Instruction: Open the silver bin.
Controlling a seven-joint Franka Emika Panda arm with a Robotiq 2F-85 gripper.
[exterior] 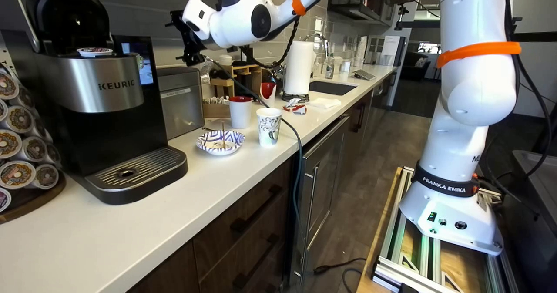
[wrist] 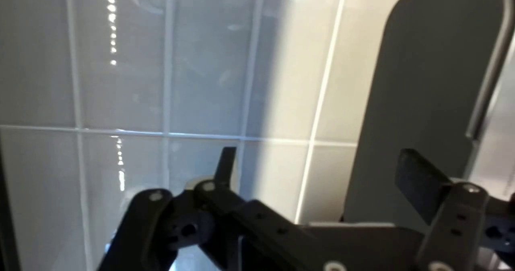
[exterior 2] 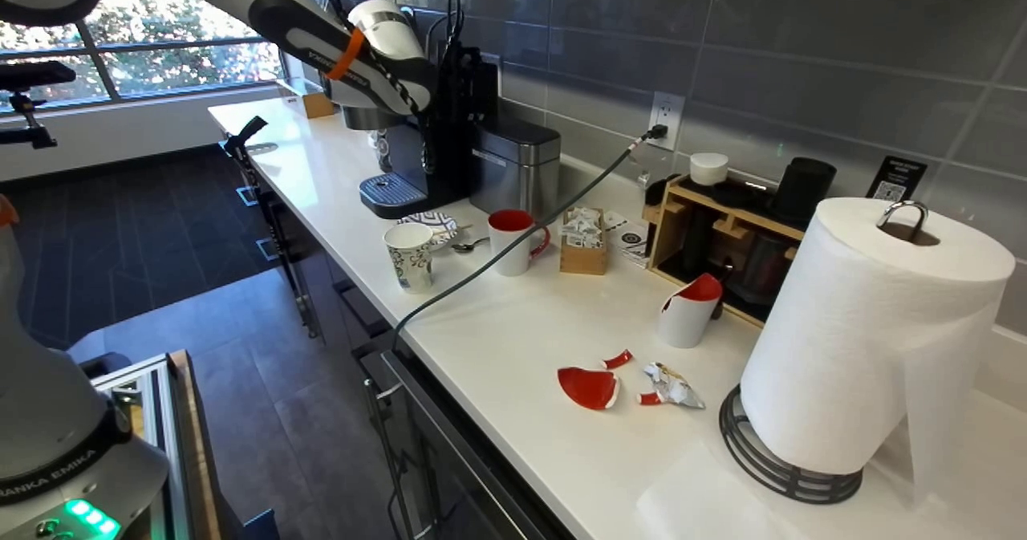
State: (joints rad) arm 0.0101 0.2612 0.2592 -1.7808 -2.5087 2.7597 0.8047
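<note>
- While we look through the wrist view, the gripper (wrist: 322, 168) has its jaws spread.
- One fingertip (wrist: 417, 179) covers part of the silver bin (wrist: 422, 77); we cannot tell whether they touch.
- In both exterior views we see the bin, lid down, right of the coffee machine (exterior: 104, 97).
- Farther right, in an exterior view: a bowl (exterior: 212, 142) and paper cup (exterior: 269, 129).

Near the pincer (exterior: 174, 41) stands the Keurig coffee machine (exterior: 102, 95), and the grey tiled wall (wrist: 205, 98) shows beyond the pincer in the wrist view. Lower than the pincer, on the white bench (exterior: 130, 227), sit a blue-patterned bowl (exterior: 217, 152), a patterned paper cup (exterior: 269, 128) and a white mug (exterior: 240, 115) with a red inside. Well apart from the pincer, near the paper towel roll (exterior 2: 866, 331), stands a broken mug (exterior 2: 688, 315) with red shards (exterior 2: 588, 387) near it.
</note>
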